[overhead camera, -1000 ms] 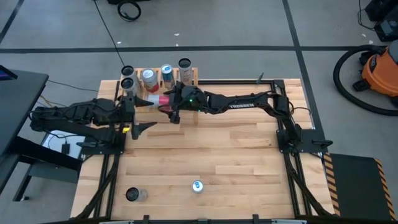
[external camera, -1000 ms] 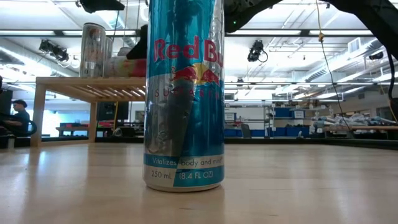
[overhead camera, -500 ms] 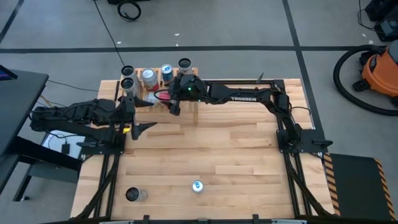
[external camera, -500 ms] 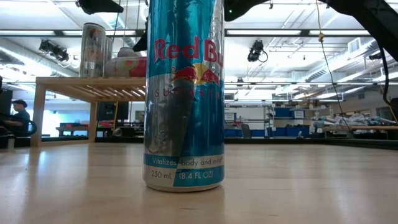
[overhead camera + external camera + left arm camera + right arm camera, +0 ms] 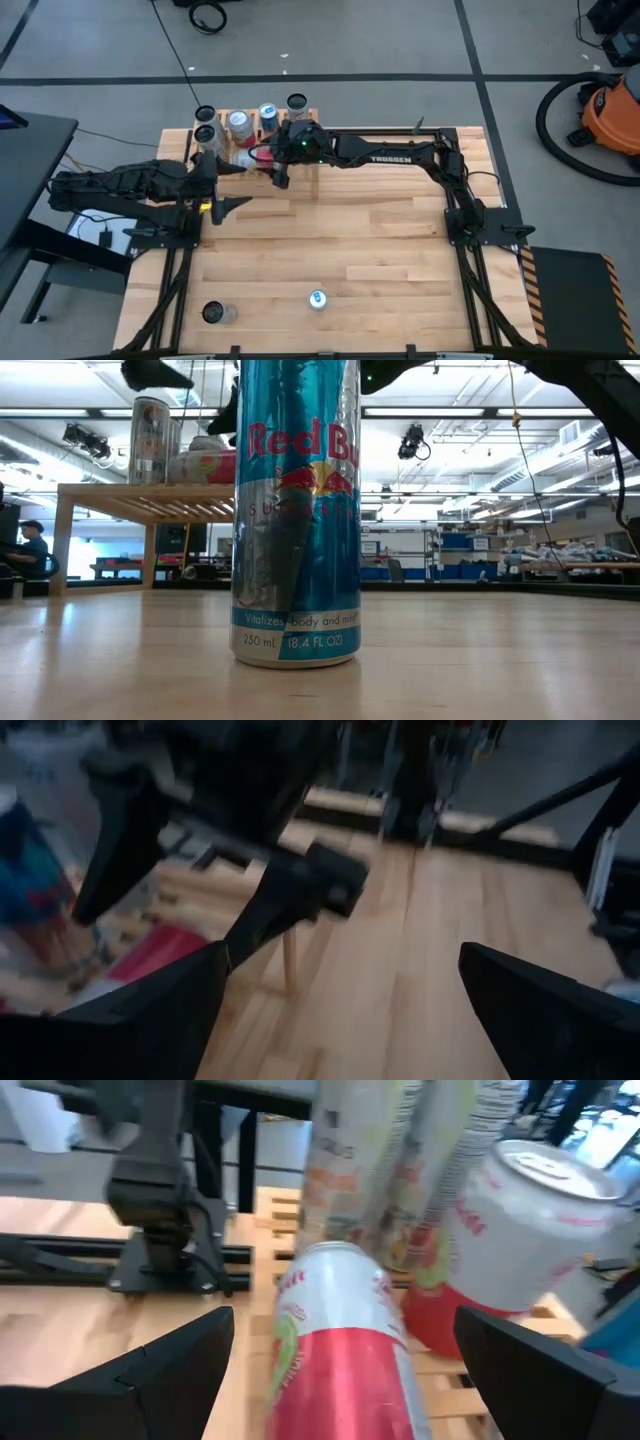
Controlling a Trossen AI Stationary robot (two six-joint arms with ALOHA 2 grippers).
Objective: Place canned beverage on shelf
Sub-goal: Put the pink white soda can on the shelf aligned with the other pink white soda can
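A red-and-white can [image 5: 340, 1350] lies on its side on the slatted top of the pale wooden shelf [image 5: 300, 150] at the table's far left. It also shows in the high view [image 5: 248, 156] and the low view [image 5: 205, 466]. My right gripper [image 5: 345, 1320] is open, with one finger on each side of the can and a gap to each. It reaches in from the right [image 5: 270, 165]. Several other cans [image 5: 238, 122] stand upright on the shelf behind it. My left gripper [image 5: 232, 184] waits open just in front of the shelf, holding nothing.
A blue-and-silver can [image 5: 317, 298] stands near the table's front edge and fills the middle of the low view [image 5: 295, 510]. A silver can [image 5: 215, 313] stands at the front left. Bare plank tabletop [image 5: 380, 240] lies between the shelf and these cans.
My right gripper has risen a little and shifted toward the table's far edge, over the shelf, with its fingers as wide apart as before. The red-and-white can has stayed on its side on the slats.
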